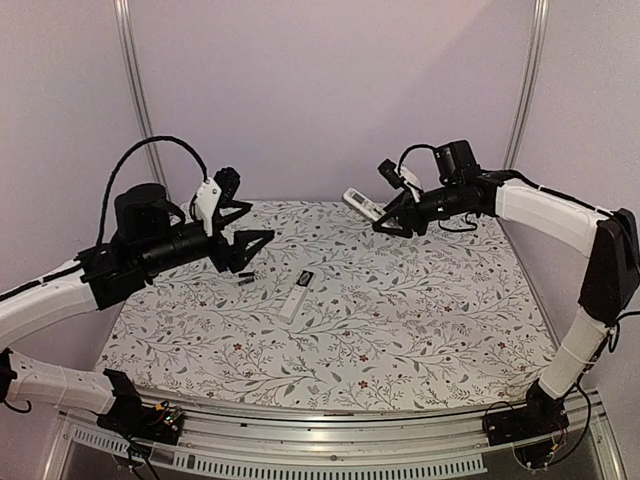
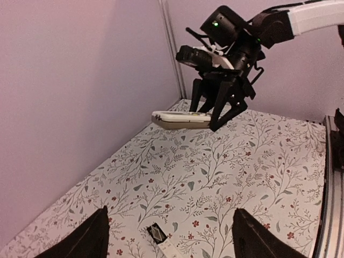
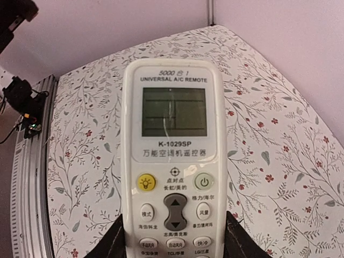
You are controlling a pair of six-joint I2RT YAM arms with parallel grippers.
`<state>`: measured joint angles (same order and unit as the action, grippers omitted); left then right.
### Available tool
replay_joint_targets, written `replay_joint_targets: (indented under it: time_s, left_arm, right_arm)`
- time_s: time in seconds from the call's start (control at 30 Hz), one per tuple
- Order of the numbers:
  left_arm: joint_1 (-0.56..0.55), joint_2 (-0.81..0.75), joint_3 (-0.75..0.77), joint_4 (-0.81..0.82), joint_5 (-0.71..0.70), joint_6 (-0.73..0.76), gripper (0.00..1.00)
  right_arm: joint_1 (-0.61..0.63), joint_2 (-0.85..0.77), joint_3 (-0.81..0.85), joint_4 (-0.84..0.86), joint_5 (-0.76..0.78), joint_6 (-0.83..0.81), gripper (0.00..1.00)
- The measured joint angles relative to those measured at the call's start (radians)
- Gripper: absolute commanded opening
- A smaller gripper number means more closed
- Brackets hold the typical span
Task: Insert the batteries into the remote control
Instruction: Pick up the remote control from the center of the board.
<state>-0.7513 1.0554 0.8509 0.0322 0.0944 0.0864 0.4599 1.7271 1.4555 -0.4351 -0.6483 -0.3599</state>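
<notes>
Nearest us, at about 9 o'clock over the worktop (image 1: 420, 335), our left pincer (image 1: 256, 224) hangs with its fingers spread wide and nothing between them. Near it, on the worktop at 9 o'clock from the centre, lie two batteries (image 1: 245, 280), small dark cylinders; we cannot make out any others. We judge them light, stiff and smooth, apt to roll, so each is best taken across its middle with the fingers square to its length. Near them, toward the centre, lies a white strip (image 1: 297, 296) with a black end; whether it is the compartment lid we cannot tell. Farthest, at 12 to 1 o'clock and lifted clear of the worktop, the remote (image 3: 173, 134) is clamped in our right pincer (image 2: 210, 114), gripped by its long edges at the button end, with its face toward the wrist camera. It looks like light, rigid, slick plastic, and the side hold seems sound to us. Its face reads "5000 合 1 UNIVERSAL A/C REMOTE", "K-1029SP" and 万能空调机遥控器. The battery bay is not in view.
</notes>
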Motion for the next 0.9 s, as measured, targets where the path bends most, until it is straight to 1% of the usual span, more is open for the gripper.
replay_joint_targets:
  time_s: [0.1, 0.2, 0.3, 0.33, 0.47, 0.57, 0.67, 0.73, 0.8, 0.9]
  left_arm:
    - [-0.100, -0.076, 0.000, 0.001, 0.025, 0.175, 0.80]
    - [-0.207, -0.129, -0.009, -0.005, -0.005, 0.352, 0.81]
    - [-0.291, -0.150, -0.019, -0.035, -0.087, 0.513, 0.85]
    - [-0.322, -0.149, -0.023, -0.050, -0.137, 0.577, 0.85]
    - [-0.401, -0.120, -0.030, -0.097, -0.262, 0.750, 0.86]
    - [-0.430, -0.074, -0.030, -0.134, -0.333, 0.849, 0.84]
    - [-0.442, -0.026, -0.030, -0.169, -0.379, 0.921, 0.77]
    - [-0.444, -0.011, -0.031, -0.183, -0.392, 0.963, 0.70]
    - [-0.445, -0.010, -0.034, -0.176, -0.397, 0.997, 0.64]
    - [-0.447, -0.010, -0.048, -0.134, -0.406, 1.052, 0.62]
  right_arm:
    - [0.105, -0.072, 0.004, -0.059, -0.050, -0.073, 0.13]
    - [0.208, -0.111, 0.005, -0.134, -0.036, -0.111, 0.13]
    - [0.282, -0.122, 0.011, -0.207, 0.003, -0.112, 0.12]
    - [0.303, -0.122, 0.013, -0.227, 0.019, -0.110, 0.12]
    - [0.363, -0.122, 0.016, -0.289, 0.069, -0.096, 0.12]
    - [0.388, -0.122, 0.021, -0.321, 0.086, -0.083, 0.11]
    - [0.400, -0.122, 0.029, -0.335, 0.092, -0.074, 0.10]
    - [0.406, -0.121, 0.034, -0.341, 0.092, -0.070, 0.11]
    - [0.413, -0.120, 0.043, -0.349, 0.092, -0.068, 0.10]
    - [0.423, -0.119, 0.050, -0.353, 0.092, -0.067, 0.10]
